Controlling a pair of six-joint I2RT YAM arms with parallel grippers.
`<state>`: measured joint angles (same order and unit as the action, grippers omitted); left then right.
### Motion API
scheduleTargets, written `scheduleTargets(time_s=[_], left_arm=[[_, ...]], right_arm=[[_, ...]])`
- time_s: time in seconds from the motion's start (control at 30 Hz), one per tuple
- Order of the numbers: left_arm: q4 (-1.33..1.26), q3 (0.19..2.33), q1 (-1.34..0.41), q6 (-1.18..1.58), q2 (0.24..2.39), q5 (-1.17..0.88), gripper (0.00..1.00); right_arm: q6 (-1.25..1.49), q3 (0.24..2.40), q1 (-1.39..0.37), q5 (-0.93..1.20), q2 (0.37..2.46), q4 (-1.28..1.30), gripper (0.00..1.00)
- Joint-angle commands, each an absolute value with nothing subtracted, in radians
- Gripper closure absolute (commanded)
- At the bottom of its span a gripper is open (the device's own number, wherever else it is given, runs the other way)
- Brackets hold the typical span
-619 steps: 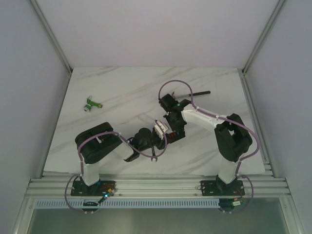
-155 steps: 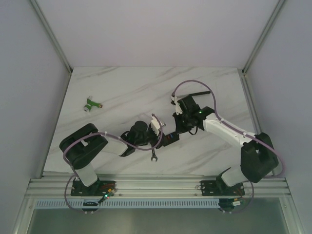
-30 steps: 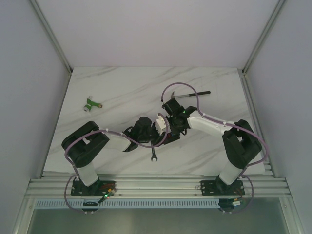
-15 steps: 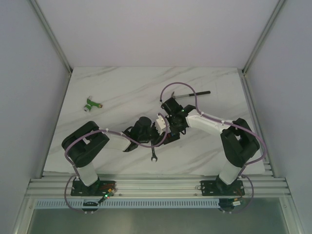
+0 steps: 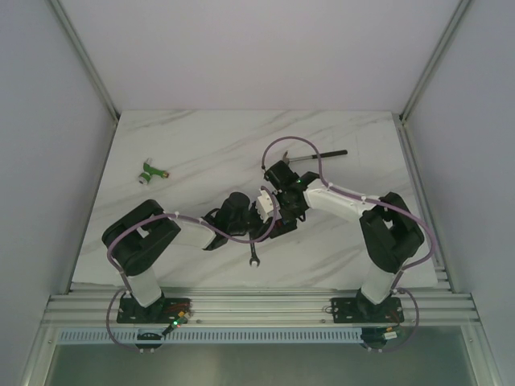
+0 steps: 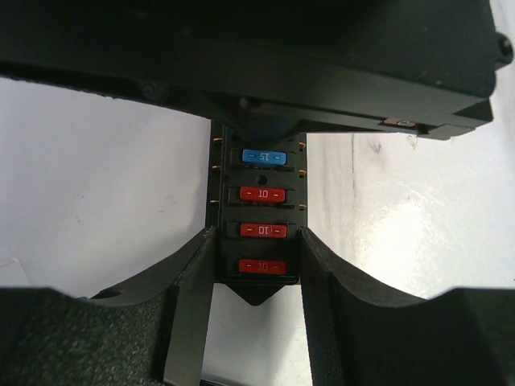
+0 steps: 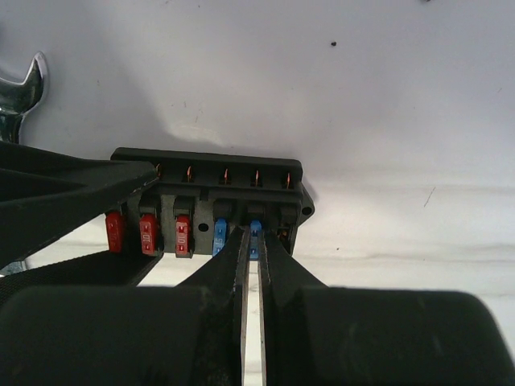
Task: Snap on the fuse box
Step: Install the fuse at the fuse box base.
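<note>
Holding steady this past second, your left gripper [image 6: 257, 241] clamps the fuse box [image 6: 260, 211] at mid-table [image 5: 201, 153] while your right gripper [image 7: 250, 235] pinches what looks like a blue fuse [image 7: 255, 228] in it, with only the right arm [image 5: 346, 201] easing inward, so snapping on seems still ahead.

Left wrist view: the far end of the small black rectangular plastic fuse box [image 6: 261, 209] is hidden beneath the right gripper [image 6: 261, 133], top centre of frame.
Right wrist view: the box's left end is masked by the left gripper's finger [image 7: 72, 181]. The chrome open-end steel wrench [image 7: 20, 88] is cut off at the upper left edge.
Top view: the box is mostly covered by both grippers, frame centre.
</note>
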<state>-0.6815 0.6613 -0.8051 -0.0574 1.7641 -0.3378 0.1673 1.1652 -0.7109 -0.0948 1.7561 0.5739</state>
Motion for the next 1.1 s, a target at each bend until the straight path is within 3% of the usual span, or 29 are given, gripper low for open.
scheduleTargets(time_s=[0.0,0.63,0.83,0.93,1.07], left_arm=[[-0.620,0.658,-0.793,-0.063,1.790,-0.346,0.60],[-0.620,0.659,-0.788,-0.060,1.792,-0.350,0.61],[-0.622,0.651,-0.788,-0.059,1.781,-0.345,0.60],[-0.619,0.651,-0.788,-0.060,1.781,-0.345,0.60],[-0.616,0.649,-0.788,-0.061,1.778,-0.346,0.59]], right_arm=[[0.143,1.063,-0.715,-0.097,1.940,0.723,1.00],[0.126,1.142,-0.764,-0.032,2.184,0.699,1.00],[0.145,1.156,-0.765,-0.015,1.983,0.692,1.00],[0.154,1.194,-0.764,-0.009,1.868,0.709,0.84],[0.181,1.245,-0.752,-0.035,1.765,0.728,0.71]])
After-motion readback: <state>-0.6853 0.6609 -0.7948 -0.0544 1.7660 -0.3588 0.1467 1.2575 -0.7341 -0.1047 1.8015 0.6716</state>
